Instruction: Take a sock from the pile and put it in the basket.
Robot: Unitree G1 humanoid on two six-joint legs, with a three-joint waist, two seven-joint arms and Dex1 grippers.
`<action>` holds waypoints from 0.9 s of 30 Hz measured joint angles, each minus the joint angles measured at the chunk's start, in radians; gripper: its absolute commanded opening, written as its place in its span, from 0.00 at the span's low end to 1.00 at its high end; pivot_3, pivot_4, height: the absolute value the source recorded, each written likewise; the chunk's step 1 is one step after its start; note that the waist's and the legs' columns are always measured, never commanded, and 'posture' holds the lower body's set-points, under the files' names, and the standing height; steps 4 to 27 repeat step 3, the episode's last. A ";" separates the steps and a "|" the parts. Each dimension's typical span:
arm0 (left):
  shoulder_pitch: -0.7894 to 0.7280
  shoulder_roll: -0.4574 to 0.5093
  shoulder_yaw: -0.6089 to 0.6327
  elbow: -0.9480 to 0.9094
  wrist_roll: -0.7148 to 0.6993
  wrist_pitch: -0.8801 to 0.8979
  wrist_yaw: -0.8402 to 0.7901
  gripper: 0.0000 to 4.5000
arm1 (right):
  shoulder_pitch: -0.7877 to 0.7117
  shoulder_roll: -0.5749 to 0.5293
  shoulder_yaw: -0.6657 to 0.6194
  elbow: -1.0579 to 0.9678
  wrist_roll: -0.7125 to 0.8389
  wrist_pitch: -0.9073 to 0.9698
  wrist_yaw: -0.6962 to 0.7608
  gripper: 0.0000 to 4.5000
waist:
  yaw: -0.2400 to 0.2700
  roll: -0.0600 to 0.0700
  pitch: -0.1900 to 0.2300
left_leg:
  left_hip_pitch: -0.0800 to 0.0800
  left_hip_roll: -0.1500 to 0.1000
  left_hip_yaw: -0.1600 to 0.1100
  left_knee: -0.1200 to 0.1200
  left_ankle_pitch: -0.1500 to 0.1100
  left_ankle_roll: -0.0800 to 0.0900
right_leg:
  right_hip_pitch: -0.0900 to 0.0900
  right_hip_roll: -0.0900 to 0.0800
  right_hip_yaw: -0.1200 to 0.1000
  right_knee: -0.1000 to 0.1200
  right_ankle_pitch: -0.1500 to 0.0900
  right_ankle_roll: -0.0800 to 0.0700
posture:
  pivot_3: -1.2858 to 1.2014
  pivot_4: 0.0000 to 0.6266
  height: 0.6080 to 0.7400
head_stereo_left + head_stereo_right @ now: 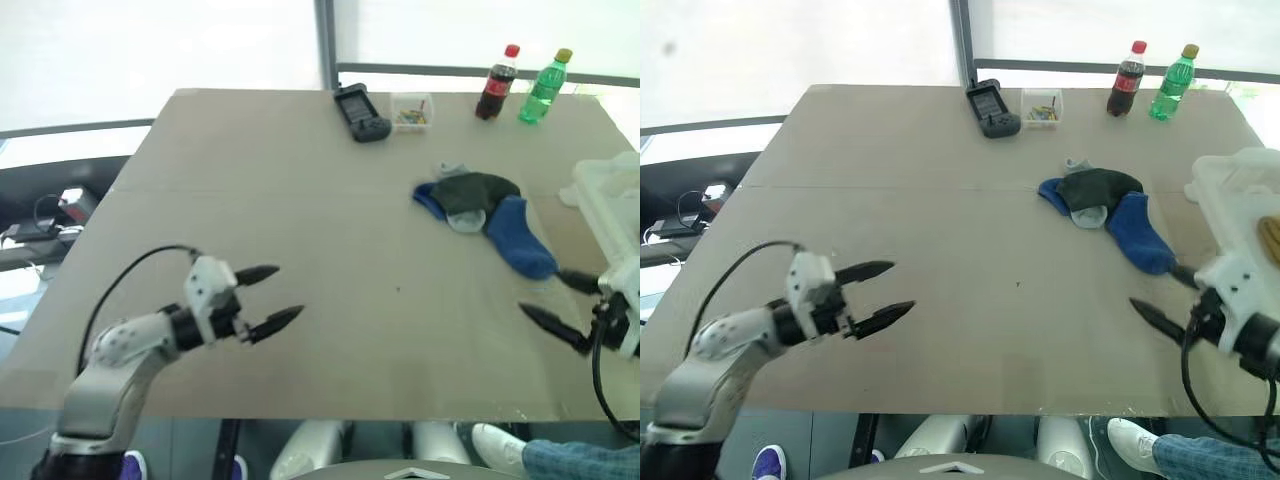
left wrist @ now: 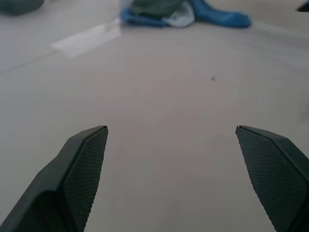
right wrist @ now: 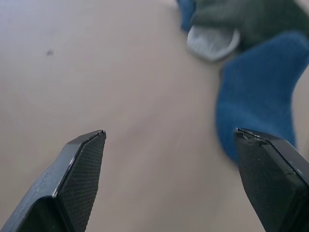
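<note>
Bright blue, dark grey-green and pale grey knit: the pile (image 1: 478, 212) lies on the right half of the tan table (image 1: 300, 250), towards the far side, with no mustard piece visible in it.

- Blue sock (image 1: 518, 240): nearest item of the pile to the robot. Its long axis runs diagonally, from the heap down towards the near right edge of the table, and its toe end points roughly at the right gripper.
- Dark grey-green sock (image 1: 478, 190): lies on top of the heap, with a pale grey bit (image 1: 465, 221) just below it.
- Basket (image 1: 1240, 205): whitish translucent bin at the right edge of the table, just beside the pile. Something mustard yellow shows inside it.
- Right gripper (image 1: 556, 303): near the table's right front, clearly the nearer of the two. The blue sock lies just ahead of it and slightly towards the table's middle. In the right wrist view its fingertips (image 3: 84, 159) stand wide apart with bare table between them. It holds nothing and touches nothing.
- Left gripper (image 1: 268, 297): over the left front of the table, well apart from the pile, which lies far ahead and to its right. Its fingers are spread fully and it is empty.
- Judgement: the next pick falls to the right arm, with a short reach forward onto the blue sock's near end and the jaws set across its long axis.
</note>
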 measured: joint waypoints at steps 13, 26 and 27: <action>0.036 0.001 0.030 -0.043 -0.010 0.013 0.019 1.00 | 0.027 0.000 -0.019 0.012 -0.012 -0.042 0.034 0.96 | 0.011 0.000 0.000 | 0.001 0.000 0.000 0.000 0.000 0.000 | 0.001 0.000 0.000 0.000 0.000 0.000 | 0.52 0.24 1.00; 0.036 0.001 0.030 -0.043 -0.010 0.013 0.019 1.00 | 0.027 0.000 -0.019 0.012 -0.012 -0.042 0.034 0.96 | 0.011 0.000 0.000 | 0.001 0.000 0.000 0.000 0.000 0.000 | 0.001 0.000 0.000 0.000 0.000 0.000 | 0.52 0.24 1.00; 0.036 0.001 0.030 -0.043 -0.010 0.013 0.019 1.00 | 0.027 0.000 -0.019 0.012 -0.012 -0.042 0.034 0.96 | 0.011 0.000 0.000 | 0.001 0.000 0.000 0.000 0.000 0.000 | 0.001 0.000 0.000 0.000 0.000 0.000 | 0.52 0.24 1.00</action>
